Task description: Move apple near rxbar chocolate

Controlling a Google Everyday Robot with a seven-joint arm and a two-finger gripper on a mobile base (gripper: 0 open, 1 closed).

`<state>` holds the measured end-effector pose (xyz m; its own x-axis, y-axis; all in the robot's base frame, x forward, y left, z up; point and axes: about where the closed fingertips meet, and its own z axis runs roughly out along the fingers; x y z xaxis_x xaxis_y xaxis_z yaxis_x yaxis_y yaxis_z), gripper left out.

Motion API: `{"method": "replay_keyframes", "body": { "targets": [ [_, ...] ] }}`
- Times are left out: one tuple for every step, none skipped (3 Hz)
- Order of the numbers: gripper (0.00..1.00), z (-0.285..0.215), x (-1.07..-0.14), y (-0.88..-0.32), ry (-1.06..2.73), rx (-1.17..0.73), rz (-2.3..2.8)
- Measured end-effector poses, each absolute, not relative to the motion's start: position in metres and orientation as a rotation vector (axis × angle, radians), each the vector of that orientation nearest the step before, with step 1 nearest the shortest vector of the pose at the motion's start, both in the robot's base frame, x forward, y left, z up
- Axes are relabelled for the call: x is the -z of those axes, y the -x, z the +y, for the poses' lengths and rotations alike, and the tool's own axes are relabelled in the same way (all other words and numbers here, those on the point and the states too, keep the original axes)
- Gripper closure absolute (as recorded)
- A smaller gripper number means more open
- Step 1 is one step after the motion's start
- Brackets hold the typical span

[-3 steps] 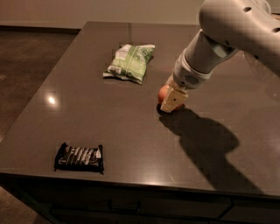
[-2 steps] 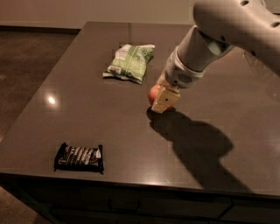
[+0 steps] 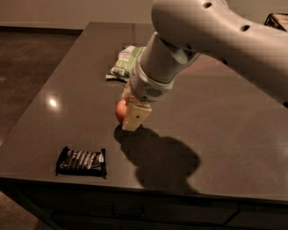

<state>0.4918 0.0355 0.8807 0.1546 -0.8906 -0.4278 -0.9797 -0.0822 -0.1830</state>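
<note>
Camera view: you see gripper (image 3: 128, 118) low over dark table (image 3: 234, 134), near its middle, arm (image 3: 211, 33) reaching in from upper right. Fingers (image 3: 136, 117) closed on apple (image 3: 120, 110). Whether apple touches table, cannot tell. Near front-left edge lies rxbar chocolate (image 3: 81, 161), flat, apart from apple. Green snack bag (image 3: 127, 63) lies farther back, partly behind arm.

Looks like a break-room or kitchenette corner: long dark glossy counter (image 3: 216, 148), glare (image 3: 53, 102) glinting off it, drawer fronts (image 3: 135, 211) under front edge. Dark floor (image 3: 31, 54) beyond, pale wall (image 3: 67, 11) at back. Packaged snacks lying out: snack bag (image 3: 123, 63), rxbar chocolate (image 3: 81, 161). Low over counter middle, gripper (image 3: 128, 117) clasping apple (image 3: 120, 110).
</note>
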Motion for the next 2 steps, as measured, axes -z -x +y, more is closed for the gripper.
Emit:
{"method": "replay_keyframes", "body": {
  "targets": [
    [1.00, 0.066, -0.879, -0.469, 2.106, -0.309, 1.667],
    [0.87, 0.083, -0.873, -0.456, 2.163, -0.315, 1.591]
  ]
}}
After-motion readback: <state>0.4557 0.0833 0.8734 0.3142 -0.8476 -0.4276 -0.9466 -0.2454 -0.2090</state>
